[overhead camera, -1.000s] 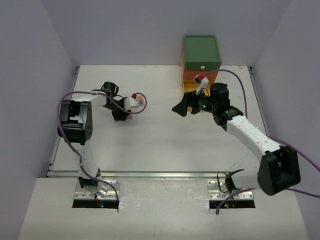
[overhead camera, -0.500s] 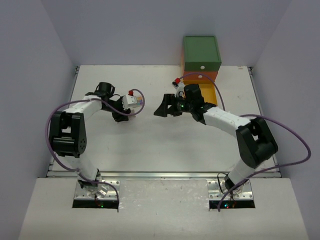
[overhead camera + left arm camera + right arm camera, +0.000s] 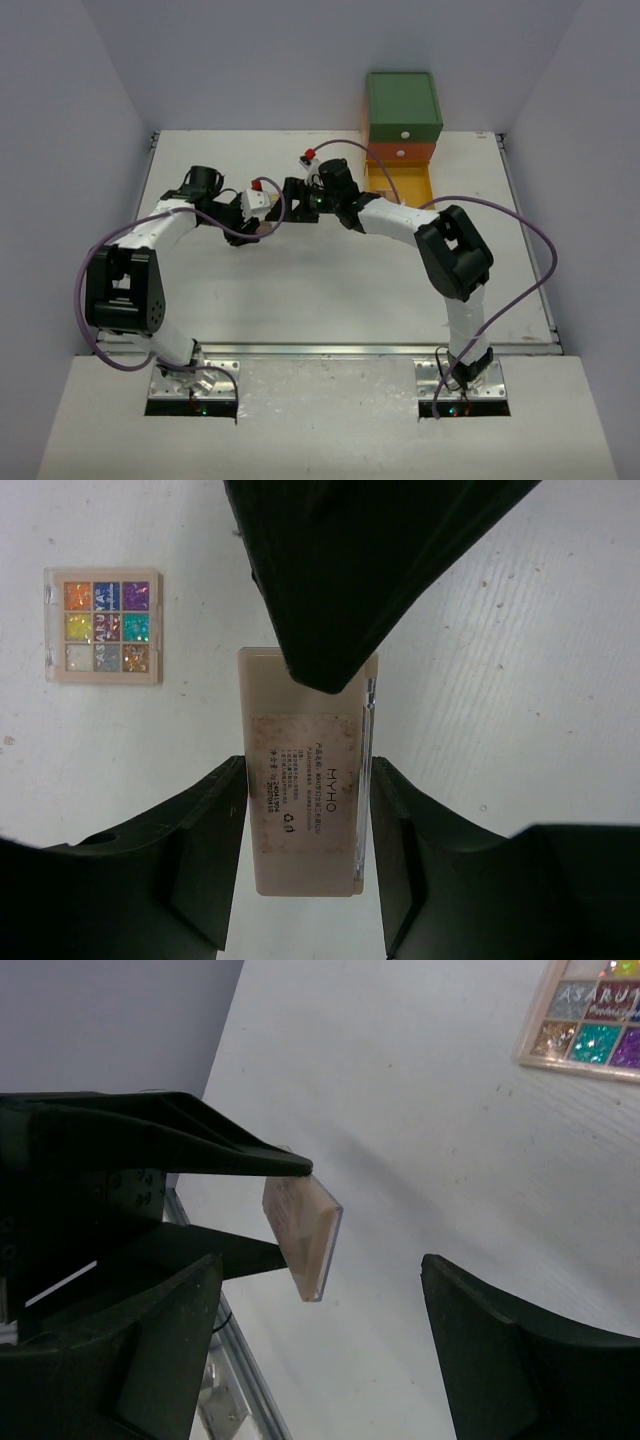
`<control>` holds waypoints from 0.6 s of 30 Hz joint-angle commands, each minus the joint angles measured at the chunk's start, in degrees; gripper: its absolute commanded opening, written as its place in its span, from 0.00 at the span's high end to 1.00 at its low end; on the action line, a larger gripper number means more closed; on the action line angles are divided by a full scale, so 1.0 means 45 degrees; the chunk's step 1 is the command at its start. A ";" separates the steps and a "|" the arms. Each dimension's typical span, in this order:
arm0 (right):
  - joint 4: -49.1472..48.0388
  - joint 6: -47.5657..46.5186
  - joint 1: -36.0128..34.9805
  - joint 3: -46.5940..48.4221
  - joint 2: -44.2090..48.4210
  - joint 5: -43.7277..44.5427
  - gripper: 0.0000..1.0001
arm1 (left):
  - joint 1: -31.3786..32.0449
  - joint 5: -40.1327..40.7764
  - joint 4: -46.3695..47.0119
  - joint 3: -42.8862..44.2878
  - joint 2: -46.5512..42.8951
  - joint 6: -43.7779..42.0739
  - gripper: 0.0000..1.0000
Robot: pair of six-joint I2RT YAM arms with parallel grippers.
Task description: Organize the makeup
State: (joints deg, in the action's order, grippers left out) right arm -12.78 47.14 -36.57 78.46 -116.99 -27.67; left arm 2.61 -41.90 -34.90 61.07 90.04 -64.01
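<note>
A palette sits in the left tool, the right tool just beside it on its right.

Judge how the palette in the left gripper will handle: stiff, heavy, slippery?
Probably stiff: the palette juts flat and unbent from the left gripper. Likely light, being a thin slab. Its smooth faces may slip or pivot under a small pinch.

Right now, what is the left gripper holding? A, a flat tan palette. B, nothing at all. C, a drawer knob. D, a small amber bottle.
A: the left gripper is closed on the flat tan palette, one finger pressed against each long edge, with the labelled side facing the wrist camera.
</note>
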 commanded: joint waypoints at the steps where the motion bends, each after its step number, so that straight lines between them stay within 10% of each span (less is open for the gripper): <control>1: -0.0753 0.0938 -0.0096 0.0693 -0.0560 -0.0550 0.21 | 0.0064 -0.0821 0.0177 -0.0001 -0.0598 0.0002 1.00; 11: -0.1406 0.1856 -0.0369 0.1285 -0.1696 -0.1262 0.39 | 0.0064 -0.0875 0.0304 -0.0085 -0.0594 0.0113 1.00; 18: -0.2214 0.2383 -0.0428 0.1373 -0.2159 -0.1680 0.85 | 0.0064 -0.0685 0.0341 -0.0087 -0.0528 0.0150 1.00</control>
State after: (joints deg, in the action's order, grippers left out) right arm -17.96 56.21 -38.07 82.31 -125.82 -33.29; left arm 2.61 -42.77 -34.85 60.70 89.56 -63.54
